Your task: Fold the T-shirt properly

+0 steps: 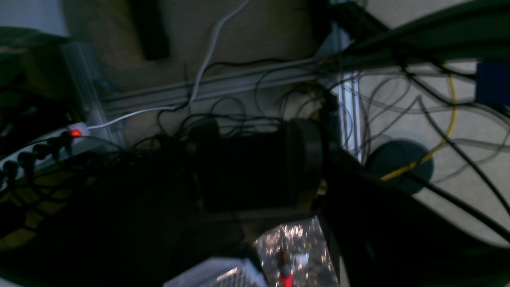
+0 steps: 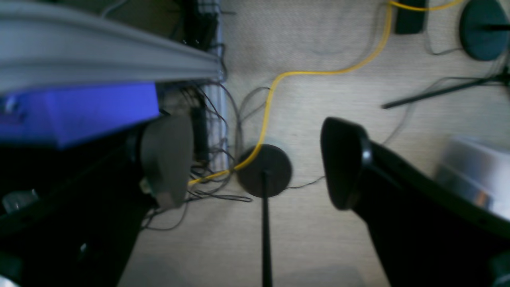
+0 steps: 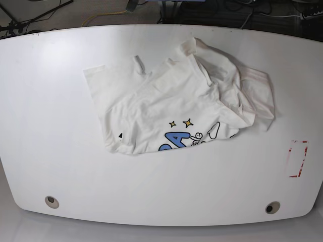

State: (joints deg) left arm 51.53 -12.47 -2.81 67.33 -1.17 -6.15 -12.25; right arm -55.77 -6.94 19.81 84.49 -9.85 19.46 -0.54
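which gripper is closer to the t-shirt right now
Probably left: the T-shirt lies toward its side of the table. Both arms are off the table, wrist cameras facing the floor.

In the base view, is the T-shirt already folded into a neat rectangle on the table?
No, the T-shirt lies crumpled and spread unevenly on the white table, with bunched fabric at its right side.

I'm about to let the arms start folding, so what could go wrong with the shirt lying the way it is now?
The T-shirt lies crumpled on the table, its right part bunched over itself, so a grasp there may pinch several layers and fold wrinkles in. The print is partly tucked under, which makes front and hem hard to judge. Neither arm shows in the base view; the right gripper hangs open over the floor, so any first reach is long.
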